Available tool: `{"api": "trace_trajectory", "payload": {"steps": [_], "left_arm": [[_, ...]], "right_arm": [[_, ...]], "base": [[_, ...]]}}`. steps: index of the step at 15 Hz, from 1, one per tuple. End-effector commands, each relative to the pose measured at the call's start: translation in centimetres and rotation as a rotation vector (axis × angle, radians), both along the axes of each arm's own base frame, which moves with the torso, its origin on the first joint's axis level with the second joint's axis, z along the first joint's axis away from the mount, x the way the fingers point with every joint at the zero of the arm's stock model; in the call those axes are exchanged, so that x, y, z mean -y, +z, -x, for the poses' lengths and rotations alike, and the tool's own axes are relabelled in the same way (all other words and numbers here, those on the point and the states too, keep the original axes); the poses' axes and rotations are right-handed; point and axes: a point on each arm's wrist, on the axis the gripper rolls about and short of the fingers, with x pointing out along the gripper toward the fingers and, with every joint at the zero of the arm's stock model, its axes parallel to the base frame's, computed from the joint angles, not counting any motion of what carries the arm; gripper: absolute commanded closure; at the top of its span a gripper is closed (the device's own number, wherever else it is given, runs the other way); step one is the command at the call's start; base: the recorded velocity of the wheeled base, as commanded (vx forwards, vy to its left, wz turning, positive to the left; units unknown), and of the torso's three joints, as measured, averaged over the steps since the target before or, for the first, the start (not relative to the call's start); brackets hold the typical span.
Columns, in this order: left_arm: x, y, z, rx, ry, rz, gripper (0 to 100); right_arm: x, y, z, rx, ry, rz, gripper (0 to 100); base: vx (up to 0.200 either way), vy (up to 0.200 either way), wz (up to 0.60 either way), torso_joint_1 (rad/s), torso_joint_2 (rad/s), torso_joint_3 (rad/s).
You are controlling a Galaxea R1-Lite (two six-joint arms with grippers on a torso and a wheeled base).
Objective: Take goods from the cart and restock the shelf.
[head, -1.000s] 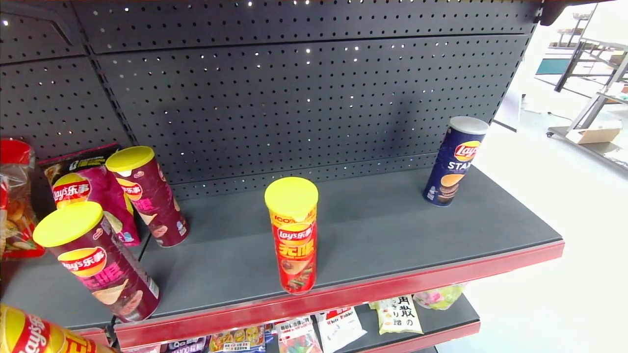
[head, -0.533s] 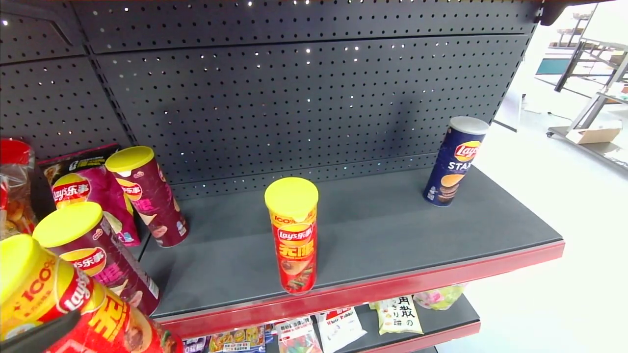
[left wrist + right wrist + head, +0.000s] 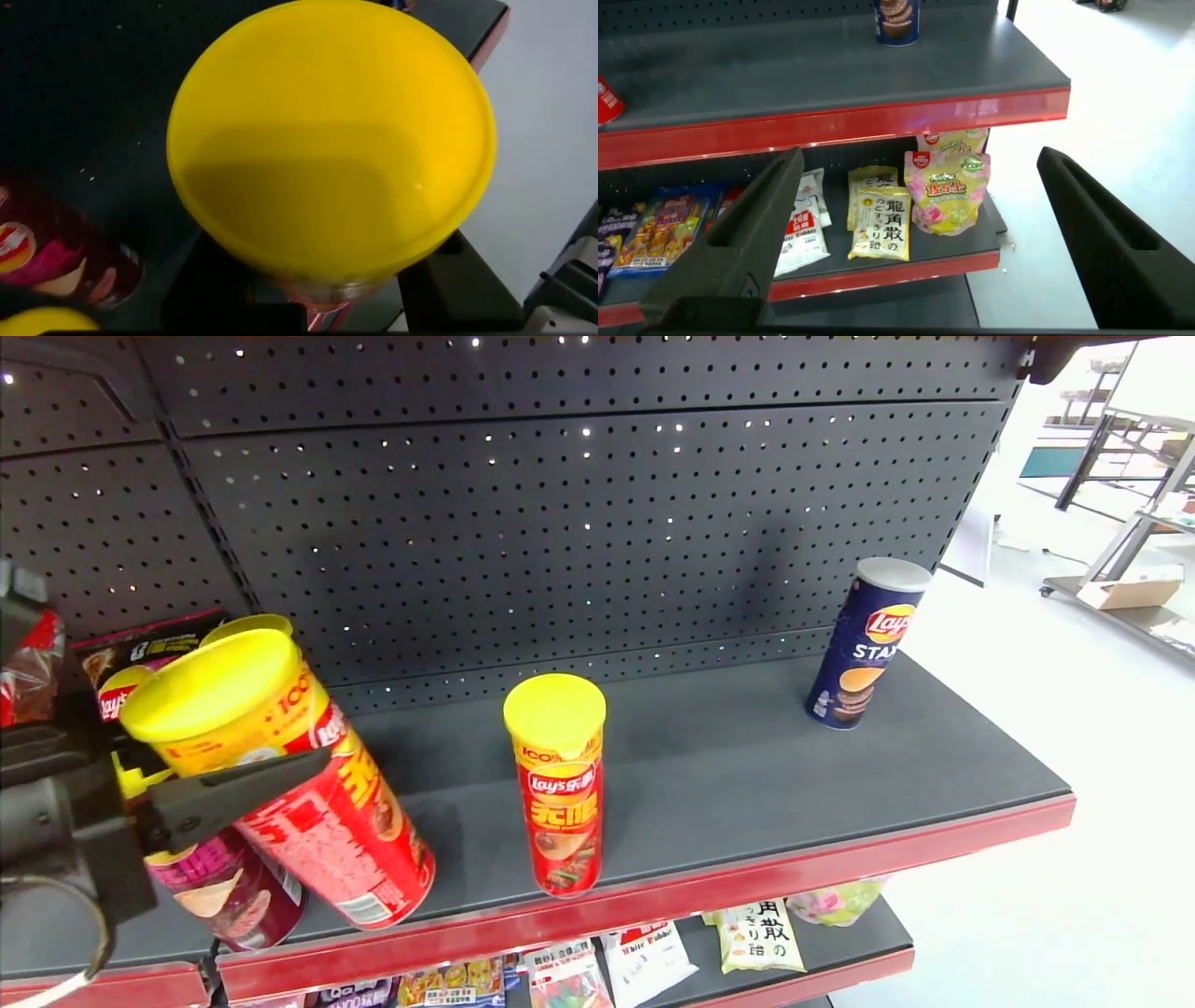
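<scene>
Left gripper (image 3: 271,747) is clamping a red can (image 3: 345,840) with a yellow lid (image 3: 332,140). One dark finger (image 3: 233,789) is crossing the can's upper body, and the other is hidden behind it. The can is sitting tilted between the fingers, with the lid end leaning toward the gripper body. Its base end is hanging low past the fingertips, over the front part of the shelf (image 3: 747,775); cannot tell whether the base is touching the board.

A purple can (image 3: 224,896) is standing right under the near finger, partly covered by the red can. A purple bag (image 3: 140,653) is leaning behind the fingers against the back panel (image 3: 560,551). A second red can (image 3: 560,803) is standing upright beyond the fingertips, apart from the held one, near the shelf's red front edge. A blue can (image 3: 864,644) is standing well beyond that, far from the fingers, at the back.

Right gripper (image 3: 920,187) is hanging released, fingers (image 3: 738,252) spread wide with nothing between them. Past its fingertips, snack packs (image 3: 948,191) are lying on the lower shelf (image 3: 906,273).
</scene>
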Motion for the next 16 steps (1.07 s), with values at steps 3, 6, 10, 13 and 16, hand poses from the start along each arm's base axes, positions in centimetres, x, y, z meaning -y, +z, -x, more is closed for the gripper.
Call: {"api": "trace_trajectory", "payload": {"steps": [3, 6, 10, 13, 16], "left_arm": [[4.2, 0.6, -7.3, -0.023, -0.036, -0.027, 100], [5.6, 0.5, -11.2, -0.019, -0.017, -0.038, 100], [7.4, -1.6, -16.2, 0.009, -0.025, -0.091, 100], [8.5, -2.7, -18.9, 0.026, -0.026, -0.087, 100], [9.6, -3.8, -21.9, 0.040, -0.025, -0.081, 100]], "right_arm": [[0.0, 0.0, 0.0, 0.001, 0.001, 0.000, 0], [0.0, 0.0, 0.0, 0.001, 0.001, 0.000, 0], [0.0, 0.0, 0.0, 0.001, 0.001, 0.000, 0], [0.0, 0.0, 0.0, 0.001, 0.001, 0.000, 0], [0.0, 0.0, 0.0, 0.001, 0.001, 0.000, 0]], "base": [[0.000, 0.000, 0.00, 0.000, 0.00, 0.000], [0.000, 0.000, 0.00, 0.000, 0.00, 0.000], [0.000, 0.000, 0.00, 0.000, 0.00, 0.000], [0.000, 0.000, 0.00, 0.000, 0.00, 0.000], [0.000, 0.000, 0.00, 0.000, 0.00, 0.000]]}}
